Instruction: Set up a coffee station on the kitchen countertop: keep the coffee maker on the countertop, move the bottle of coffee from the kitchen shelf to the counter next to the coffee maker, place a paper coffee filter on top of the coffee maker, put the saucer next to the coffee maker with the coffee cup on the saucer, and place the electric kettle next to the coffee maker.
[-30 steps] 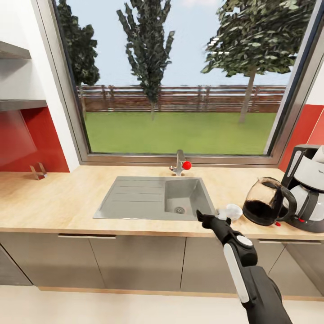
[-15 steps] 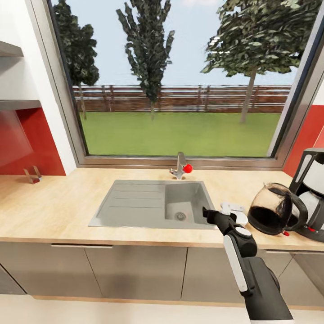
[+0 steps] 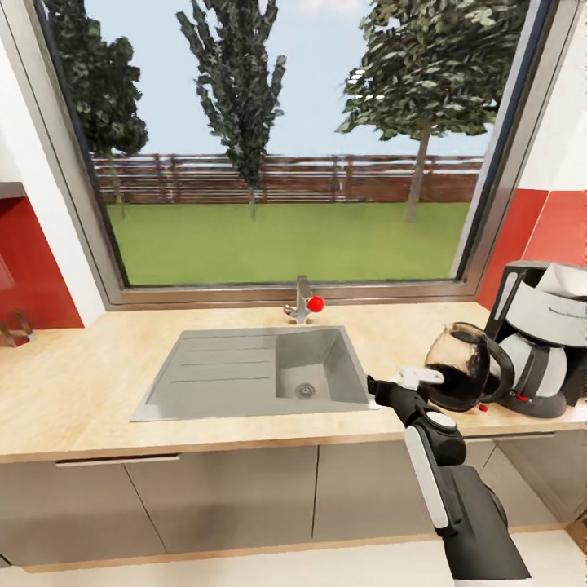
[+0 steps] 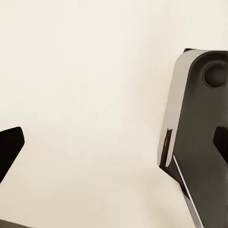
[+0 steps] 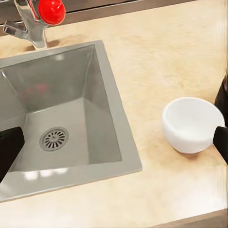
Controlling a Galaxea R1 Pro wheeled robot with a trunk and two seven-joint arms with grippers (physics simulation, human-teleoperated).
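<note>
The small white rounded coffee cup [image 5: 192, 124] stands upright on the pale beige wood-look kitchen tabletop [image 3: 90, 391], bare wood under it and nothing inside it. Seen from the head camera, it sits just at 9 o'clock of the egg-shaped glass electric kettle [image 3: 461, 368]. The black-and-silver coffee maker [image 3: 542, 350] is close by at the kettle's 3 o'clock.

My right gripper [image 5: 114, 147] hangs low over the tabletop with its jaws spread wide. One black fingertip [image 5: 221, 142] is above the cup's side and the other is out over the sink. My left gripper [image 4: 114, 147] is also spread and holds nothing. It points at a plain pale surface beside part of the robot's own grey-and-black body.

I judge the cup to be the step in hand. To do it well I would shift the jaws sideways until the bowl is centred between them. Then I would close on the wall, not the rim, and lift straight up, away from the kettle.

The grey steel sink basin [image 5: 71, 114], at the cup's 9 o'clock, holds only its round drain [image 5: 53, 138]. The tap with the red knob [image 5: 50, 8] is at the sink's 12 o'clock. The kettle's lower body looks dark, and I cannot tell whether that is liquid. A white sheet, likely the paper coffee filter [image 3: 571, 279], rests on top of the coffee maker.
</note>
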